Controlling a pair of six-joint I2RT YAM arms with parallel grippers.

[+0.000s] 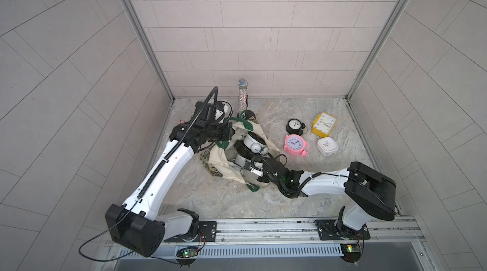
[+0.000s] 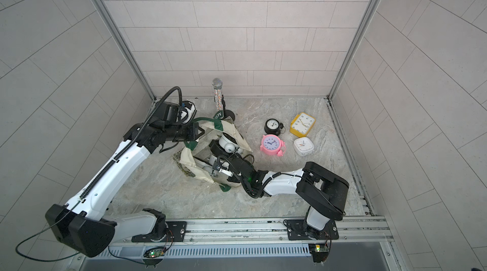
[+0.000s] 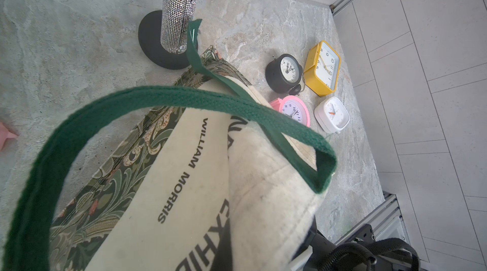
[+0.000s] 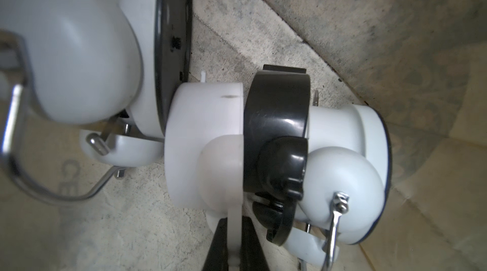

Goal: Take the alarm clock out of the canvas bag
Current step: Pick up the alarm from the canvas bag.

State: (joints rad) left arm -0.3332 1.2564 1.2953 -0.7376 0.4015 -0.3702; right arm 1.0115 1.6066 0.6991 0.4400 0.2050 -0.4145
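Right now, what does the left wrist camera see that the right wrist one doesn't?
Only left wrist: the dark green fabric handle, a sparkly silver microphone, yellow box clock, black round clock, pink round clock, white square clock. Only right wrist: bell-topped white and black alarm clocks inside, the right hand pinching one. Both: the cream canvas bag.

Both top views look steeply down over the whole table (image 1: 290,109). Left wrist camera, close above the canvas bag (image 3: 184,177), shares their yellow clock (image 3: 322,68); right wrist camera sits inside it, close against a white alarm clock (image 4: 203,146).
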